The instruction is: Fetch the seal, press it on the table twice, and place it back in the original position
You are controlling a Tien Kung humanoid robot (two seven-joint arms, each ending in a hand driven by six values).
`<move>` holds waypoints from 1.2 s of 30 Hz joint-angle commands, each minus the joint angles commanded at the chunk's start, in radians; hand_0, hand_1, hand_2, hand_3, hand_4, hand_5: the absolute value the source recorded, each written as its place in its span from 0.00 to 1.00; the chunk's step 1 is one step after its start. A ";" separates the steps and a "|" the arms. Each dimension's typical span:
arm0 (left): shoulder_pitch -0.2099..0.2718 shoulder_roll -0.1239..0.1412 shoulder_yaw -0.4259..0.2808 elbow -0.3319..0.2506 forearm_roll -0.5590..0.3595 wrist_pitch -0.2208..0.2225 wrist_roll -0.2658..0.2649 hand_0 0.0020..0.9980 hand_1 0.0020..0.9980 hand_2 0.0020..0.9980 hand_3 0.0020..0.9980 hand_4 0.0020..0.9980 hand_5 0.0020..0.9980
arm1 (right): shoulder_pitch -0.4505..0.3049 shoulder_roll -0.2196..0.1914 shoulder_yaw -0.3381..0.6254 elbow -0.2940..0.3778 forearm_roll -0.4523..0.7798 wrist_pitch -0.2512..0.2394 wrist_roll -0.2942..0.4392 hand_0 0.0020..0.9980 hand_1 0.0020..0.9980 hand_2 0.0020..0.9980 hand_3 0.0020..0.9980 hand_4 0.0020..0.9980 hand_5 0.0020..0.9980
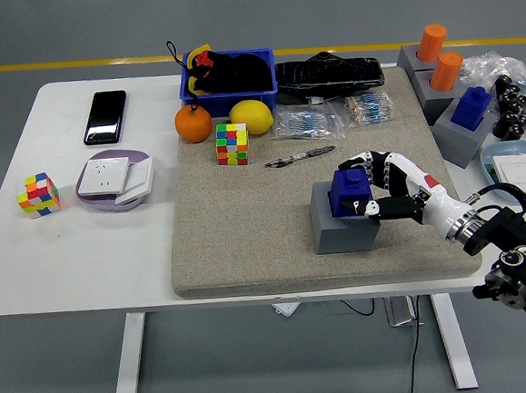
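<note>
A blue seal point(347, 193) sits in its grey block holder point(340, 227) on the right part of the beige mat point(247, 225). It looks slightly tilted in the holder. My right hand point(353, 187) reaches in from the lower right and is shut on the seal. Its fingers point(370, 162) curl over the seal's far side and the thumb presses the near side. My left arm is out of view.
A pen point(298, 156) lies just beyond the holder. A colour cube point(232, 144), an orange point(193, 124), a lemon point(250, 116) and a blue bin point(227, 92) stand at the mat's far edge. More seals in grey holders point(461, 113) stand at the right. A phone point(104, 116) lies far left.
</note>
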 joint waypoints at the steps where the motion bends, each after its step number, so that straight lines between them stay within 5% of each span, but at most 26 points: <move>1: 0.000 0.000 0.000 0.000 0.000 0.000 0.000 0.79 0.75 0.74 0.78 0.81 0.46 | 0.000 0.000 -0.003 0.000 0.002 -0.003 0.003 0.59 0.51 0.51 0.49 0.82 0.00; 16: -0.003 -0.001 0.003 0.001 -0.004 -0.001 0.000 0.79 0.75 0.74 0.78 0.81 0.47 | 0.008 -0.016 -0.003 0.056 0.001 -0.021 0.004 0.59 0.51 0.51 0.49 0.83 0.00; 29: -0.005 0.001 0.003 0.002 -0.007 -0.001 0.001 0.80 0.75 0.74 0.78 0.81 0.47 | 0.047 -0.080 0.033 0.110 -0.006 -0.014 -0.008 0.59 0.51 0.51 0.49 0.82 0.00; 36: -0.008 0.002 0.006 0.002 -0.008 -0.001 0.001 0.80 0.75 0.74 0.78 0.81 0.47 | 0.057 -0.093 0.121 0.061 -0.033 -0.022 0.003 0.59 0.51 0.51 0.49 0.81 0.00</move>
